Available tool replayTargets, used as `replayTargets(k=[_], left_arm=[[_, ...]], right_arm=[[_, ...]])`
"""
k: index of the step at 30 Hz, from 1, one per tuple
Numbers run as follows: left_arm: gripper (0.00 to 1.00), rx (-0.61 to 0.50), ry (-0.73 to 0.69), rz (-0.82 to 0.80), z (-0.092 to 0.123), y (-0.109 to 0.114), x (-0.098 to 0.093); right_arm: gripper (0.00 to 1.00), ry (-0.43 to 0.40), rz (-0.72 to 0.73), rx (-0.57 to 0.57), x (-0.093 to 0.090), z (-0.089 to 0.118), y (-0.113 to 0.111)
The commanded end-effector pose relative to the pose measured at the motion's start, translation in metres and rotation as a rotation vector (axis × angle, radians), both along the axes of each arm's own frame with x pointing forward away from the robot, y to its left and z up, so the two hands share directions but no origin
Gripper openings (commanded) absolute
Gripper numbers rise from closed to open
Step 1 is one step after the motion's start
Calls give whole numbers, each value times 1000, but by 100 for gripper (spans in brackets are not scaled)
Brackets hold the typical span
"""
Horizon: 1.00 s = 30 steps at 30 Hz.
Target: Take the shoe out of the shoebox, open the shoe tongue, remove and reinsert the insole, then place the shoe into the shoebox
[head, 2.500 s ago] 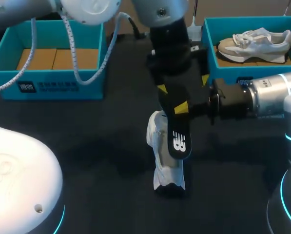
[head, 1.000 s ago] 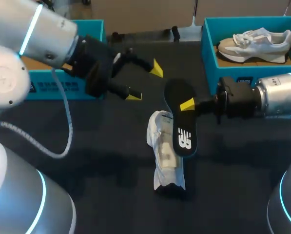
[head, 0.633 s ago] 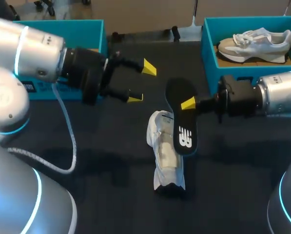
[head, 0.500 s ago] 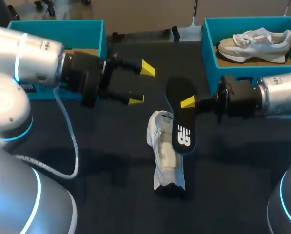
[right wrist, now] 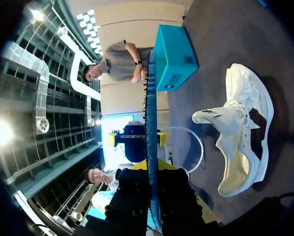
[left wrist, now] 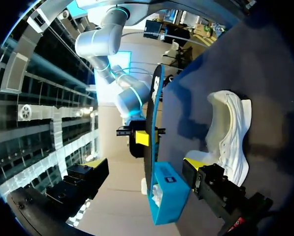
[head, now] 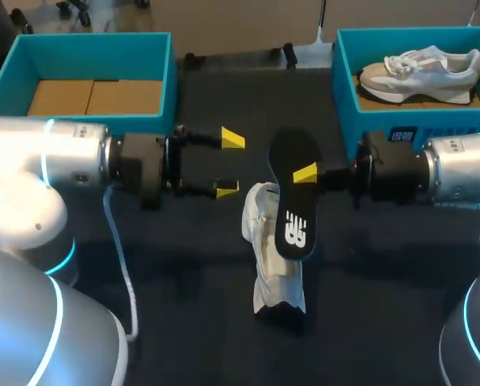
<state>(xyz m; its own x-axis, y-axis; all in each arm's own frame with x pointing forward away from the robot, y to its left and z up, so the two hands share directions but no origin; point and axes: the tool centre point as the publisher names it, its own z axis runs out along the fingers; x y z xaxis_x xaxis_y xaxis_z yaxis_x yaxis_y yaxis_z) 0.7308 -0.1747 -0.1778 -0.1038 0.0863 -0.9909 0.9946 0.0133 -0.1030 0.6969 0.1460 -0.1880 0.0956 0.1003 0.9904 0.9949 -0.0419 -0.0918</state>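
Note:
A white shoe [head: 270,259] lies on the dark table, toe away from me, its opening turned up. Above it hangs the black insole [head: 294,197], tilted, with my right gripper [head: 306,173] shut on its right edge. In the right wrist view the insole [right wrist: 150,118] shows edge-on between the right gripper's [right wrist: 152,169] fingers, with the shoe [right wrist: 245,132] lying beside and below. My left gripper [head: 229,165] is open, level with the insole and a short way to its left, touching nothing. From the left wrist the insole [left wrist: 150,118] and shoe [left wrist: 230,137] are ahead.
A teal shoebox [head: 172,76] with a cardboard floor stands at the back left, behind my left arm. A second teal shoebox [head: 346,88] at the back right holds another white and grey shoe [head: 420,71].
My left arm has swung down and toward me, its open gripper now level and pointing at the insole. The insole has tipped slightly in the right gripper; the shoe has not moved.

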Motion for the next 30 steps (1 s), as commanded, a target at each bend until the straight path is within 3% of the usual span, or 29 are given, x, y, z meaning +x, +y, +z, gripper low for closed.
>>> replayTargets(k=[1,16,17,18,30], left_arm=[[100,-110,5,32,-8,-3,-6],[98,-106,-63,51,-10,-24,7],[61,-114,-68,52,-10,-27,9],[55,-115,-68,53,-10,-28,10],[36,-122,-70,48,-11,-42,15]], right_arm=[[0,11,6,-9,3,2,6],[0,18,48,2,-4,3,30],[0,15,48,3,-6,3,32],[0,12,47,5,-6,3,32],[0,-22,43,3,-12,4,37]])
